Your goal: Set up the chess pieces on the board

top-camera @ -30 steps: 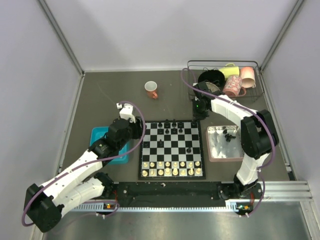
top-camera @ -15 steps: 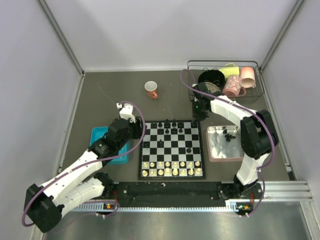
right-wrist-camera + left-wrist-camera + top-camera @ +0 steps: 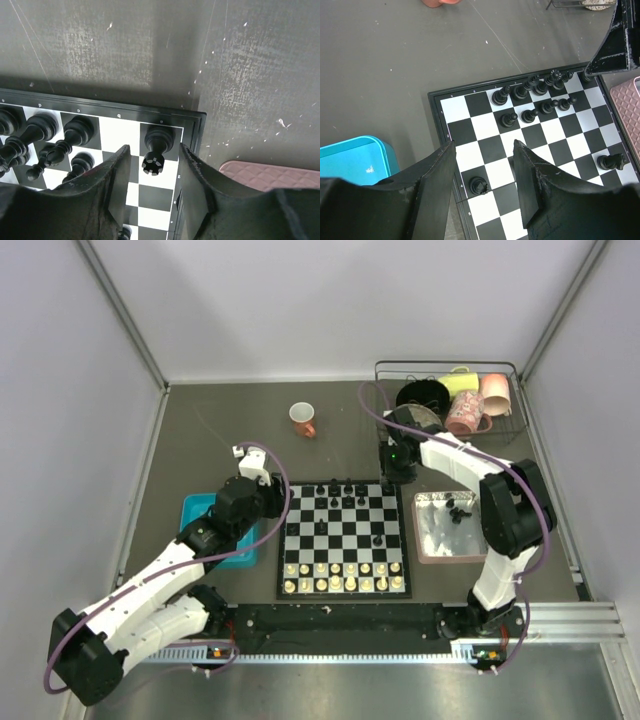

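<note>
Right wrist view puts your right gripper astride a black rook standing upright on the far right corner square of the board. Its fingers are spread with a gap on each side, so I judge the rook set where it belongs. Other chess pieces line the far two rows, and more wait in the pink tray on the desk. Your left gripper hangs spread and empty over the board's left side, clear of the work.
</note>
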`<state>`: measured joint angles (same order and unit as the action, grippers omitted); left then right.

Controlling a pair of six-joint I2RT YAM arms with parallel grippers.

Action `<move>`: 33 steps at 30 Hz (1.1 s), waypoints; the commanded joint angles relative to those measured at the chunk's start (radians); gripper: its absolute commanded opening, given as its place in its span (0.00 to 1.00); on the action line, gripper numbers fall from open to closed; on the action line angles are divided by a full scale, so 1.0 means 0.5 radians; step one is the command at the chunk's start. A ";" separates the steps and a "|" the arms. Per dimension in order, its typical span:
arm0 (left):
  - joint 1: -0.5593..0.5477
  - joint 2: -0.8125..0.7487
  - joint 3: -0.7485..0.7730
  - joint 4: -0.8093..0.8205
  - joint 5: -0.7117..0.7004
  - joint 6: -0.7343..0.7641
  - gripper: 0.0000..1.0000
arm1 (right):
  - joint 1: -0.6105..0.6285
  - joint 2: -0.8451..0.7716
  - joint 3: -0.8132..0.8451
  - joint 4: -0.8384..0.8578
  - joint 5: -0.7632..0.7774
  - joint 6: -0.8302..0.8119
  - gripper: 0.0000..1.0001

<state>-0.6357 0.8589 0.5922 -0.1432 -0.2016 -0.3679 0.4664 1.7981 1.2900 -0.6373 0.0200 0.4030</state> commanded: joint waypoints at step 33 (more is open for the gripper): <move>0.020 -0.092 -0.009 0.044 0.032 -0.028 0.56 | -0.927 -1.081 -1.144 0.185 0.049 0.209 0.36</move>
<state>-0.6315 0.8288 0.5907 -0.1440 -0.1959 -0.3698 0.0097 1.2285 0.7361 -0.6044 0.0578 0.5014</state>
